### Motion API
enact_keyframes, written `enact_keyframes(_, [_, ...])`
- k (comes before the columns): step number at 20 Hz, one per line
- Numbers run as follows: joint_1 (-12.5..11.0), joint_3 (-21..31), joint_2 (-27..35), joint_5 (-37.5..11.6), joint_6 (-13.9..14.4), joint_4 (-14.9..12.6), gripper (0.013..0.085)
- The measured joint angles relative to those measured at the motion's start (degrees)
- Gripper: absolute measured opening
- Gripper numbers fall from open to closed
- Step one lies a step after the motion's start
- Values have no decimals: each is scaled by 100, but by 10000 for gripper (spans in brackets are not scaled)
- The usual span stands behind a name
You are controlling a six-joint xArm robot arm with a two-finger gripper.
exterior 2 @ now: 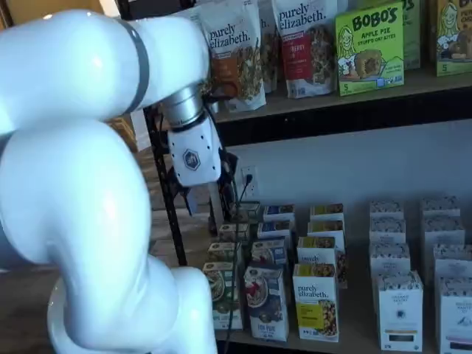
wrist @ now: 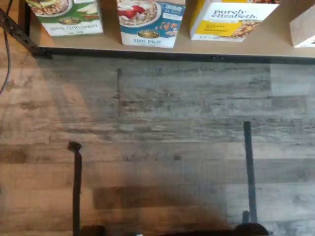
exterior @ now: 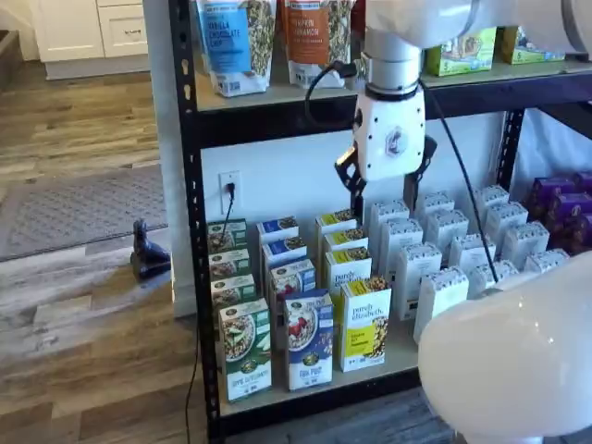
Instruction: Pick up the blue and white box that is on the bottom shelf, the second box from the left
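The blue and white box (wrist: 150, 22) (exterior: 308, 340) (exterior 2: 266, 302) stands upright at the front of the bottom shelf (wrist: 266, 42) (exterior: 314, 403) (exterior 2: 354, 328), between a green-and-white box and a yellow one. Its front shows a bowl with red berries. My gripper (exterior: 387, 185) (exterior 2: 210, 184) hangs in front of the rack, well above the box and a little to its right in a shelf view. Its two black fingers stand apart on either side of the white body, with nothing between them. The wrist view looks down on the box's lower front and the plank floor before the shelf.
A green-and-white box (exterior: 245, 350) and a yellow box (exterior: 365, 324) flank the target, with more rows behind. White boxes (exterior: 435, 296) fill the shelf's right. Granola bags (exterior: 236, 42) sit on the upper board. A cord hangs from an outlet (exterior: 228, 185). My white arm (exterior: 509, 361) blocks the lower right.
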Motion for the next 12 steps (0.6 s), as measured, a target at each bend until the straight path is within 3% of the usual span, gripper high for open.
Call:
enact_keyframes(8, [45, 572, 506, -1201, -79, 453, 850])
enact_keyframes(12, [153, 766, 921, -1748, 5, 493, 850])
